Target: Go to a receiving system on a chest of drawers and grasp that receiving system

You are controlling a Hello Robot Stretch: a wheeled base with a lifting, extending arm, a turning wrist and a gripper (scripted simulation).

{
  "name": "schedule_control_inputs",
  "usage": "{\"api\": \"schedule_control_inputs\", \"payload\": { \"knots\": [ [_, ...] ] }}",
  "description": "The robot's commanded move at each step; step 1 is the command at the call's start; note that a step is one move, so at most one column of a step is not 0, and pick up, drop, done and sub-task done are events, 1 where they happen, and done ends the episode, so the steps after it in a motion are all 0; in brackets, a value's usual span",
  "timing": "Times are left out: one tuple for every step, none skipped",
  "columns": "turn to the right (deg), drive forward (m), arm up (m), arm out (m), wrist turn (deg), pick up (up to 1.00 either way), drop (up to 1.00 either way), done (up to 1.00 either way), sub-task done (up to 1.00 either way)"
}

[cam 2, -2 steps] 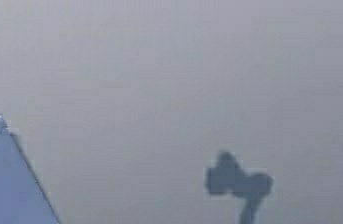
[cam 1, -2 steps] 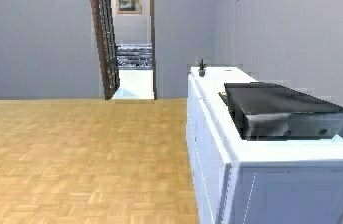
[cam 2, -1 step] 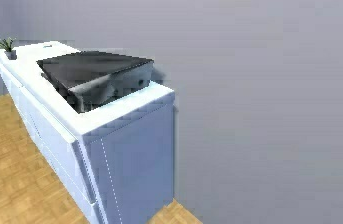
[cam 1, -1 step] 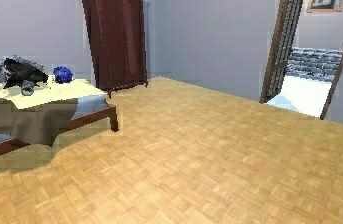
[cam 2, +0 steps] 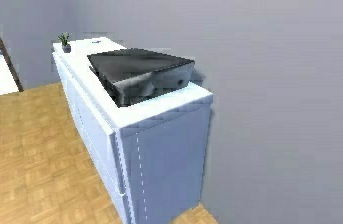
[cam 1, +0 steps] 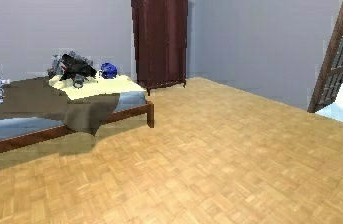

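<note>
A dark grey, flat box-shaped device, which fits the receiving system, lies on top of a white chest of drawers in the arm side view. It takes up the near half of the top and its front edge stops just short of the chest's edge. The chest stands against a grey wall and runs from the picture's middle toward the upper left.
A small potted plant and a thin dark item sit at the chest's far end. In the forward view a bed with a brown blanket, a dark heap and a blue object stands left. A dark red wardrobe fills the corner and a door frame stands right, with open parquet floor between.
</note>
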Motion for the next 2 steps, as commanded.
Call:
{"api": "schedule_control_inputs", "payload": {
  "knots": [
    [0.0,0.00,0.50,0.00,0.0,0.00,0.00,0.00,0.00],
    [0.0,0.00,0.38,0.00,0.0,0.00,0.00,0.00,0.00]
  ]
}}
